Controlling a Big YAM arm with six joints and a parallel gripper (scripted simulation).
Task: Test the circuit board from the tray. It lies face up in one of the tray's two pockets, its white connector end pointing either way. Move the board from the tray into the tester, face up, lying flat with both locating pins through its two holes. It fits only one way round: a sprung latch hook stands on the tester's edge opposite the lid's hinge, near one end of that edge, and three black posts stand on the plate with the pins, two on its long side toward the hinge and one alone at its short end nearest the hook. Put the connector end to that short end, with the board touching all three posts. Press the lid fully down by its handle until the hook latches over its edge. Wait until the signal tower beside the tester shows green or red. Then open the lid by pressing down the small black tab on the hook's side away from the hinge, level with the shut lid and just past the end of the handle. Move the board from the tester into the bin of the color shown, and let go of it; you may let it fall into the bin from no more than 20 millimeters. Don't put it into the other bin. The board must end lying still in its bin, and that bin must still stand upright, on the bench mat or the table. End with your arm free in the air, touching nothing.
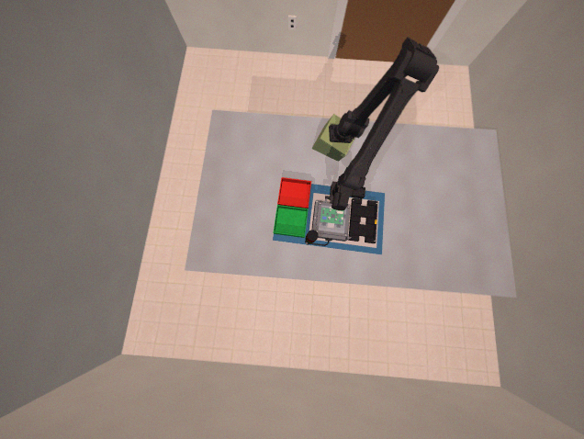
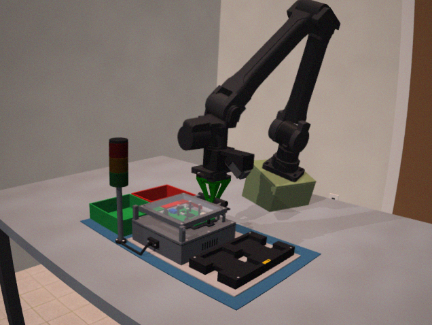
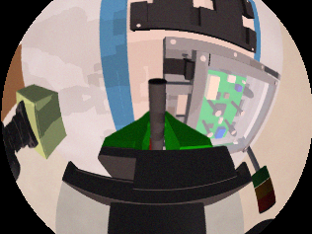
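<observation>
The green circuit board [image 2: 174,210] lies inside the grey tester [image 2: 181,234], under the clear lid [image 2: 181,207], which is down over it. It also shows through the lid in the wrist view [image 3: 226,101] and from above [image 1: 331,218]. My gripper [image 2: 212,197] points straight down at the lid's far edge, its green fingers shut on the dark handle bar [image 3: 157,108]. I cannot tell whether the hook has caught the lid. The signal tower [image 2: 118,164] stands at the tester's left corner, and all its lamps look dim.
The empty black tray [image 2: 240,260] lies right of the tester on the blue-edged mat. The green bin [image 2: 108,209] and the red bin [image 2: 158,192] stand left of and behind the tester. The arm's olive base block [image 2: 279,186] stands at the back.
</observation>
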